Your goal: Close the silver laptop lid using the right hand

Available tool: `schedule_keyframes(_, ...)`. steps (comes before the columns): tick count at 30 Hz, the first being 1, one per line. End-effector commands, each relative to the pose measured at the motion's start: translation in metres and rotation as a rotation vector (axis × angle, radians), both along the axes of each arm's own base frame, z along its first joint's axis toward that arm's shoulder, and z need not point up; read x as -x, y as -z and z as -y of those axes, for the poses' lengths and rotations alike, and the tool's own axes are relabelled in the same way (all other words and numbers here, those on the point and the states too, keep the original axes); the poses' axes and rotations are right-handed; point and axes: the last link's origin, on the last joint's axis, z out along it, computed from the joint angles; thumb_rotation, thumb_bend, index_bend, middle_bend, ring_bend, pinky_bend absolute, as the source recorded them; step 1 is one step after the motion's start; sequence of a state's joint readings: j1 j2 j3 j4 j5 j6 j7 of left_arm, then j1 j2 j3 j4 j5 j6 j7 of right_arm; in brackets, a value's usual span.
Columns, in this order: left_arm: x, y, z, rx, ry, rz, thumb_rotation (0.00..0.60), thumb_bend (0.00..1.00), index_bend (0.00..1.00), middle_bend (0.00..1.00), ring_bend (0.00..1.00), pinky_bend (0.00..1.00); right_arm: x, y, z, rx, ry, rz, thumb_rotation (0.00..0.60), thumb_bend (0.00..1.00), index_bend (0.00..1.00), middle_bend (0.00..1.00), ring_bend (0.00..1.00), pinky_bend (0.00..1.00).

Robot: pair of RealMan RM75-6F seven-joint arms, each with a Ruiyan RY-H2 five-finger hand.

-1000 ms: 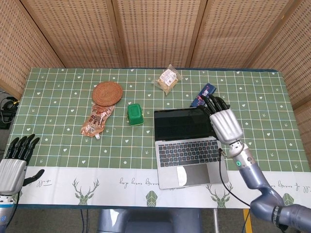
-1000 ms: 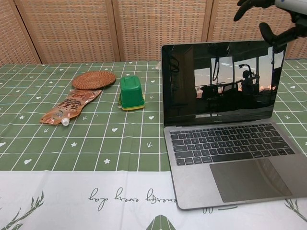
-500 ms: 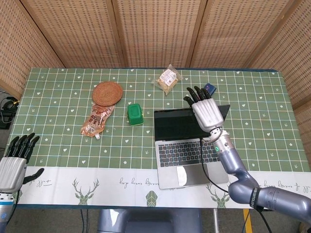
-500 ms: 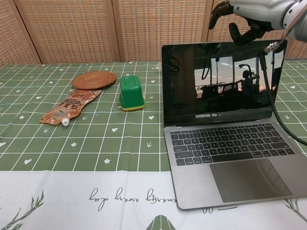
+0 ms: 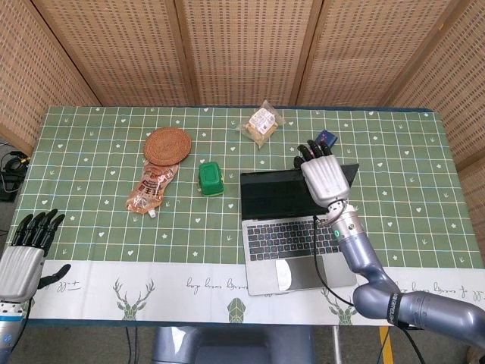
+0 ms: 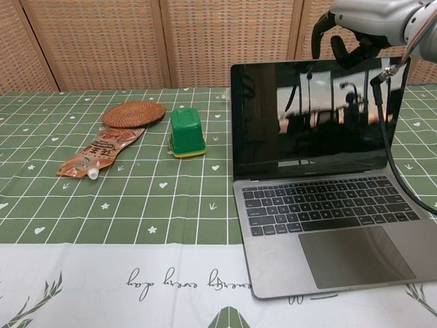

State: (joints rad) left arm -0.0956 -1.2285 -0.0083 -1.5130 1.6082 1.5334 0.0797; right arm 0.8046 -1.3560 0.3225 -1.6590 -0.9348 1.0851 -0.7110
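Right hand (image 5: 324,176) has slid in from the laptop's right side and now sits over the top edge of the screen, fingers curled down over the rim. Compared with half a second back, it's dropped a touch and the reflection in the screen has shifted in the chest view, so the lid looks like it's just starting to tip forward. Whether the fingertips are actually touching the back of the lid is hard to call from either view. It isn't holding anything, more hooked than gripping.

Silver laptop (image 6: 321,184) is still wide open at the right-front of the table (image 5: 98,159), screen basically upright, keyboard fully showing. So the closing itself has barely begun; probably a steady pull toward the robot comes next.

Left hand (image 5: 24,254) sits way off at the near-left table corner, fingers spread, holding nothing, and hasn't budged.

Smaller stuff: woven coaster (image 5: 167,144), orange pouch (image 5: 151,188) and green tub (image 5: 211,179) sit well left of the laptop, out of the way.
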Motion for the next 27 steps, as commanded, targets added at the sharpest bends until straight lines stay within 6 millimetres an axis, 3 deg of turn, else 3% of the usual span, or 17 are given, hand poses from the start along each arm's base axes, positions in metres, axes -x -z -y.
schedule_keyframes(1,0.000,0.000,0.000,0.001,0.001,-0.001,0.600,0.17,0.00,0.00,0.00,0.00,-0.002,-0.002,-0.001,0.006,-0.001,-0.002,0.600,1.00,0.54,0.41,0.30,0.33)
schedule_keyframes(13,-0.002,-0.001,0.003,0.005,0.009,-0.002,0.600,0.17,0.00,0.00,0.00,0.00,-0.001,-0.008,-0.010,0.000,0.015,-0.023,0.600,1.00,0.65,0.54,0.45,0.47)
schedule_keyframes(27,-0.005,-0.001,0.006,0.013,0.020,-0.005,0.600,0.17,0.00,0.00,0.00,0.00,0.004,-0.014,-0.027,-0.028,0.058,-0.053,0.600,1.00,0.66,0.55,0.47,0.49)
